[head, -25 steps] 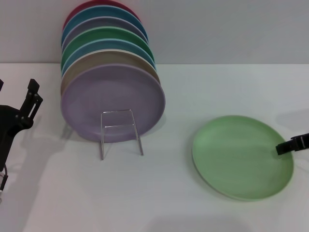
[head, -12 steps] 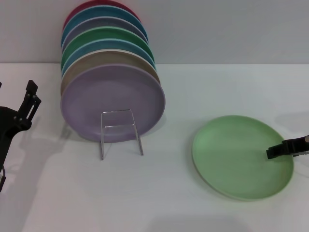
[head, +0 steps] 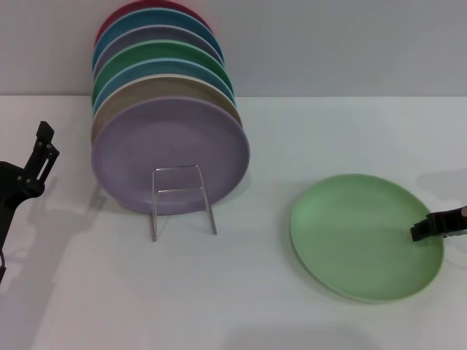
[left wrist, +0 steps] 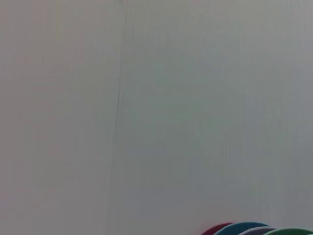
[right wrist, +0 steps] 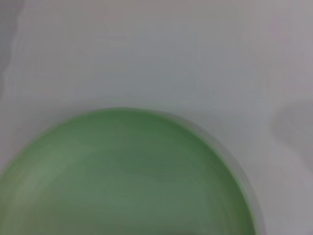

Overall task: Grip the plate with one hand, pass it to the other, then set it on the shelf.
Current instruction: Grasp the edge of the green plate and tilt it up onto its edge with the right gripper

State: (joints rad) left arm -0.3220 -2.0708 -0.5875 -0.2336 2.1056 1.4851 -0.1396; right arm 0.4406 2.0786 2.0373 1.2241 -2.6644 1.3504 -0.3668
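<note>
The light green plate (head: 357, 233) lies flat on the white table at the right. It fills the lower part of the right wrist view (right wrist: 122, 176). My right gripper (head: 425, 227) comes in from the right edge and its dark tip reaches over the plate's right rim. The silver wire shelf (head: 182, 198) stands left of centre, with its rectangular loop in front. My left gripper (head: 42, 149) is raised at the far left edge, apart from the shelf and the plate.
Several coloured plates stand on edge in the shelf, with a lilac plate (head: 171, 149) in front and a darker green one (head: 164, 55) behind. Their top rims (left wrist: 254, 229) show in the left wrist view. A pale wall runs behind the table.
My right gripper slid left over the plate's rim, then drew back a little to the right. My left gripper drifted slightly left. The plate has not moved.
</note>
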